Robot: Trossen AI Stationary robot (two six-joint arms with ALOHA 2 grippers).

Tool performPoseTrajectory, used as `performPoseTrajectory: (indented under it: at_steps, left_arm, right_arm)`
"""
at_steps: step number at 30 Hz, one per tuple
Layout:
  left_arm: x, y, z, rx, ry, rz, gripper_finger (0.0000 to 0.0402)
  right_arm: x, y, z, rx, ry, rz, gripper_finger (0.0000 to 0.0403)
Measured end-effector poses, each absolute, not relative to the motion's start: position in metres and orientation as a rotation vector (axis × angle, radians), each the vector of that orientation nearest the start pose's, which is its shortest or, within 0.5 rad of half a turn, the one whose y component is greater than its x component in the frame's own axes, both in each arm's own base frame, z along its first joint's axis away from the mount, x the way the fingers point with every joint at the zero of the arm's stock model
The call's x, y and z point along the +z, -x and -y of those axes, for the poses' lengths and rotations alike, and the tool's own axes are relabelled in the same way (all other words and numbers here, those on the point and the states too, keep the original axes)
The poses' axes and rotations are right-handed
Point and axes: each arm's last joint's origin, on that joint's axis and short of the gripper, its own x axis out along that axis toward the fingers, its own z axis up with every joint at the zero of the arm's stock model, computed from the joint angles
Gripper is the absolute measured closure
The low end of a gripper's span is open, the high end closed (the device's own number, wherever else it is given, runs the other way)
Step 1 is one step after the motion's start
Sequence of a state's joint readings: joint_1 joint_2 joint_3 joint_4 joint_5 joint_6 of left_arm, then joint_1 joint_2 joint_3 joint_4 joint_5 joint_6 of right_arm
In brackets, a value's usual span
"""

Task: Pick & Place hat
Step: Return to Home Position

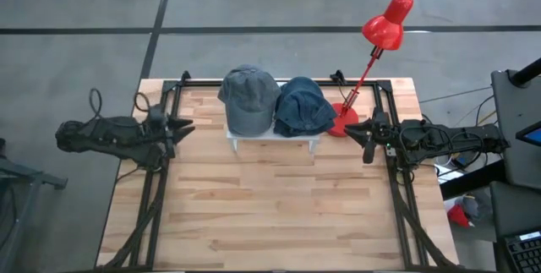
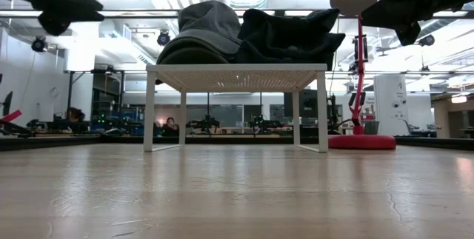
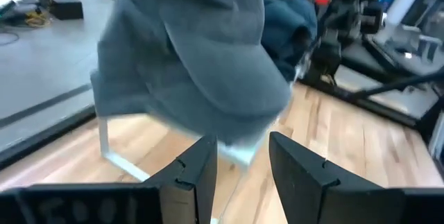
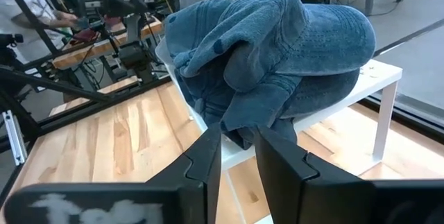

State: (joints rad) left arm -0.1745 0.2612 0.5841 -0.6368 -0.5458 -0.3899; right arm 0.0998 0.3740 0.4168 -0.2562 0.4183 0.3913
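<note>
A grey hat (image 1: 249, 97) and a dark blue hat (image 1: 303, 106) lie side by side on a small white rack (image 1: 275, 140) at the table's far middle; both rest on its top, the grey one to the left. My left gripper (image 1: 188, 128) hovers left of the rack, open and pointing at the grey hat (image 3: 187, 57), with nothing between its fingers (image 3: 201, 165). My right gripper (image 1: 359, 133) hovers right of the rack, facing the blue hat (image 4: 277, 50), its fingers a little apart and empty (image 4: 238, 137).
A red desk lamp (image 1: 385, 28) stands on its base (image 1: 342, 121) just behind my right gripper, at the rack's right end. Black frame rails (image 1: 152, 197) run along both sides of the table. Bare wooden tabletop (image 1: 270, 214) lies in front of the rack.
</note>
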Motion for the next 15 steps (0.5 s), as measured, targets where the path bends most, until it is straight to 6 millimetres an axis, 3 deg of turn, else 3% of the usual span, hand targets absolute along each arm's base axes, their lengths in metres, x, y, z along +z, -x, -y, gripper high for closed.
performPoseTrajectory:
  at_steps: [6,15]
  left_arm:
    - [0.26,-0.054,-0.006,0.414,0.326,-0.15,0.0269]
    - [0.24,-0.05,-0.006,0.385,0.316,-0.102,0.0269]
  right_arm:
    - [0.25,-0.109,0.001,-0.343,-0.305,-0.149,0.0315]
    - [0.251,-0.109,0.0,-0.33,-0.287,-0.151,0.0332]
